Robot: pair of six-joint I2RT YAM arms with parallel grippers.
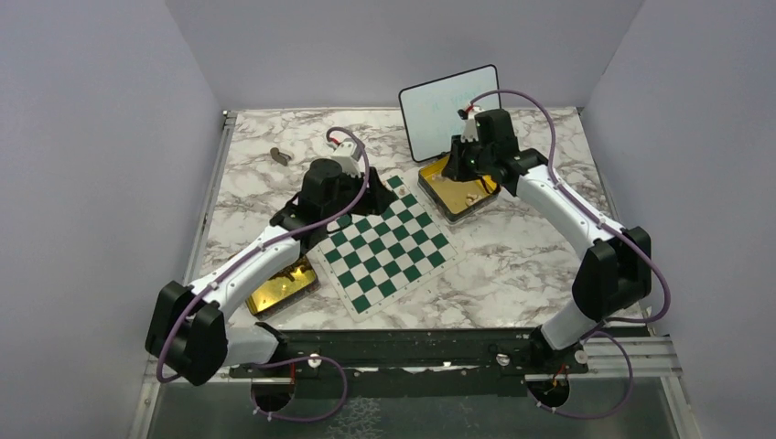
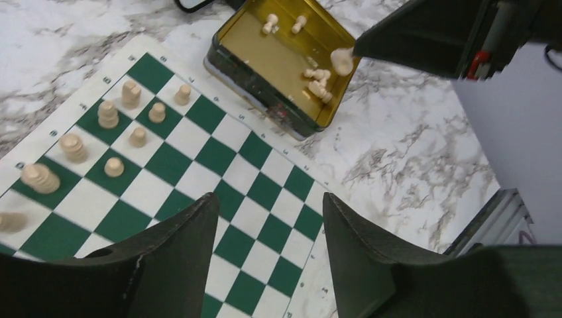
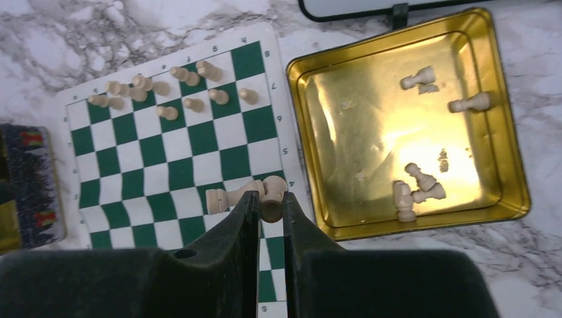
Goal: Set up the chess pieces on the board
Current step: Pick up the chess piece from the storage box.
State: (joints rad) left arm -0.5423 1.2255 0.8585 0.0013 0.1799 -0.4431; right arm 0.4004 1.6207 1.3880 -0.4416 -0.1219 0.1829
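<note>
Right gripper (image 3: 268, 199): we found it pinched almost shut on one pale held piece (image 3: 225, 197), hanging over the gold tin (image 3: 344, 132) toward the far side of the table (image 3: 99, 33).
Held piece axis: in the right wrist view it ran crosswise to the fingers, head in the pinch and base jutting toward the board side. We judged that it lay sideways rather than upright, so it would need tipping onto its base before release.
Left gripper (image 2: 270, 199): its jaws stood apart with nothing between them, hovering over the board (image 2: 219, 156).
Board position: it lay flat on the table, to the right gripper's left, one edge just beside the tin's wall.
Placed pieces (image 2: 107, 114): pale men stood in two rows along the board's far edge, bunched toward the left arm's side. Some were blurred and we could not name their kinds.
Open squares: the far corner square nearest the tin looked bare, which we took as the likely goal.
Loose pieces (image 3: 419, 177): several more lay on their sides inside the tin.
Nearer arm: the right one, since it carried the piece and the bare corner sat close beside its tin. The left gripper was over the board but empty.
Second tin (image 1: 274, 293): another gold one sat at the board's near-left side, partly under the left arm.
Progress: we judged the pale side roughly half set, and we saw no dark men on the board.
</note>
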